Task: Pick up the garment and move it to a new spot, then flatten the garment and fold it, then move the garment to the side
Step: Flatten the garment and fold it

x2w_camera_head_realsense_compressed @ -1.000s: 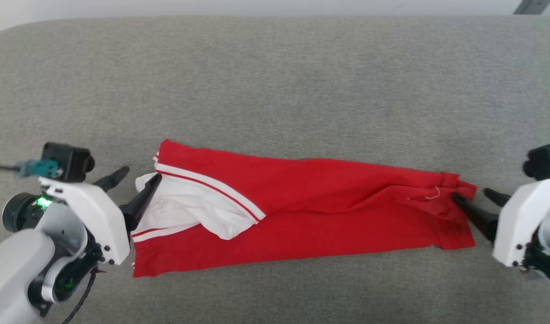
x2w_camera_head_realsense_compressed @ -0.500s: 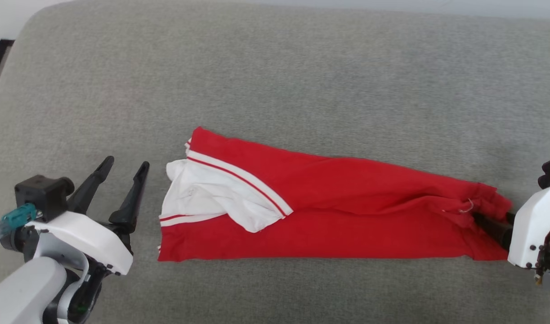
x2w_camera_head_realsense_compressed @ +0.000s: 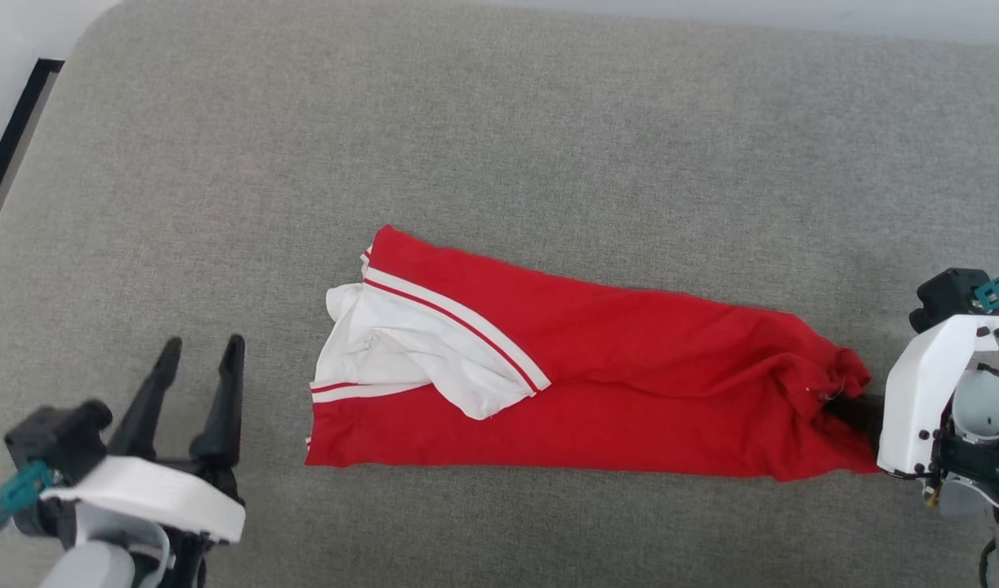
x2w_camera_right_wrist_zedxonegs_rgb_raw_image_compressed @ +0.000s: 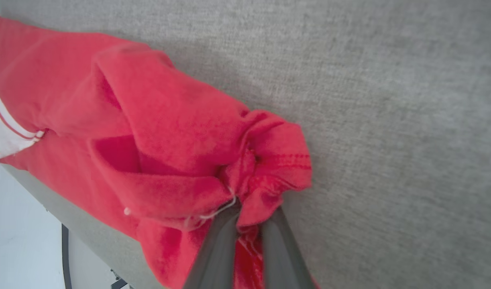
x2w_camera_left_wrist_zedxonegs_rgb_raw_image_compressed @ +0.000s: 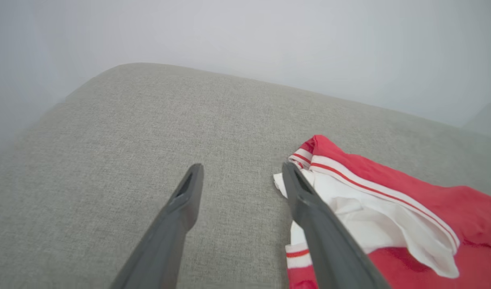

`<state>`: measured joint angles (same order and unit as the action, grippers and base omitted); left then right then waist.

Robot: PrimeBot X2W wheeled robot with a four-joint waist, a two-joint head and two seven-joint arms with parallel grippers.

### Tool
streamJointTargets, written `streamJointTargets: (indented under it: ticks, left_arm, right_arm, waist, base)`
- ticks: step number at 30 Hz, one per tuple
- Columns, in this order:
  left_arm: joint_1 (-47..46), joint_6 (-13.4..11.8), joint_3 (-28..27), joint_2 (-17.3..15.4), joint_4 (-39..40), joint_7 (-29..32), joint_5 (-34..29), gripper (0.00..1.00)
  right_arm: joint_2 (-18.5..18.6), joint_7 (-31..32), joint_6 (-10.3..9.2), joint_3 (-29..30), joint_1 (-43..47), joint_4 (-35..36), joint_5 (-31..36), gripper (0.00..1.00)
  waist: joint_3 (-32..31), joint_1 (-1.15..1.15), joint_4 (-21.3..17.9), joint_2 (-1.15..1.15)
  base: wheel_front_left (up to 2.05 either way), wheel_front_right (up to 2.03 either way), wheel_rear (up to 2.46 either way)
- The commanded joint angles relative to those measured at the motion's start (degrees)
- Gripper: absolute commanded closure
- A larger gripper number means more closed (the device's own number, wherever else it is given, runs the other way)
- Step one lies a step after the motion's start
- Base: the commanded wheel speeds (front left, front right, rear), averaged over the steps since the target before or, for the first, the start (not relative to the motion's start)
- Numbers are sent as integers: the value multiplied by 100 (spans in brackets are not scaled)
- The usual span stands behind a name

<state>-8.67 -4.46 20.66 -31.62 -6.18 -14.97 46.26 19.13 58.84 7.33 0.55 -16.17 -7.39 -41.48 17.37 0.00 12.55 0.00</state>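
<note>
The garment (x2w_camera_head_realsense_compressed: 613, 392), a red jersey shirt with a white sleeve and red-white striped trim, lies folded into a long strip across the grey cushion (x2w_camera_head_realsense_compressed: 499, 163). No lettering shows. My right gripper (x2w_camera_head_realsense_compressed: 834, 404) is shut on the garment's bunched right end; the right wrist view shows red cloth (x2w_camera_right_wrist_zedxonegs_rgb_raw_image_compressed: 245, 168) pinched between its fingers (x2w_camera_right_wrist_zedxonegs_rgb_raw_image_compressed: 217, 241). My left gripper (x2w_camera_head_realsense_compressed: 201, 359) stands open at the lower left, a short way left of the white sleeve (x2w_camera_head_realsense_compressed: 393, 351), with nothing between its fingers. In the left wrist view the sleeve (x2w_camera_left_wrist_zedxonegs_rgb_raw_image_compressed: 373, 212) lies just right of the gripper (x2w_camera_left_wrist_zedxonegs_rgb_raw_image_compressed: 239, 170).
The grey cushion stretches wide behind and to both sides of the garment. Its rounded left corner (x2w_camera_head_realsense_compressed: 99, 33) meets a pale wall and a dark strip (x2w_camera_head_realsense_compressed: 9, 147) at the far left. In the right wrist view the cushion's edge and floor (x2w_camera_right_wrist_zedxonegs_rgb_raw_image_compressed: 24, 241) show at lower left.
My right gripper has shut on the garment's right end, bunching the cloth. My left gripper has drawn back to the lower left. The camera has shifted.
</note>
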Motion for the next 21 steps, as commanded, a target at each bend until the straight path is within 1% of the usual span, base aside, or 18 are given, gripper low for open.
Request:
streamJointTargets:
  ticks: [1,7,11,13,15,21]
  left_arm:
    - [165,140,-185,174,-36,-24,-132,0]
    - [578,663,-948,797,-186,-25,-770,0]
    - [716,908,-1368,1159,-196,-25,-1100,0]
    - [785,993,-1560,1332,-176,-25,-1251,0]
    - [824,1058,-1711,1491,-142,-24,-1376,0]
    - [908,1166,-1987,1807,-111,-25,-1612,0]
  right_arm:
    - [-27,62,28,-87,87,-30,-58,100]
    - [60,79,27,167,36,216,-331,100]
    - [230,75,27,498,89,268,-291,100]
    - [385,70,27,711,108,246,-200,100]
    - [463,113,16,902,110,202,-167,100]
    - [855,127,16,1447,-38,-45,73,100]
  waist:
    - [-46,0,-20,0]
    - [-199,0,-94,0]
    - [-297,0,-126,0]
    - [-338,0,-143,0]
    - [-383,0,-182,0]
    - [-441,0,-329,0]
  base:
    - [0,0,0]
    - [0,0,0]
    - [0,0,0]
    - [0,0,0]
    - [0,0,0]
    - [0,0,0]
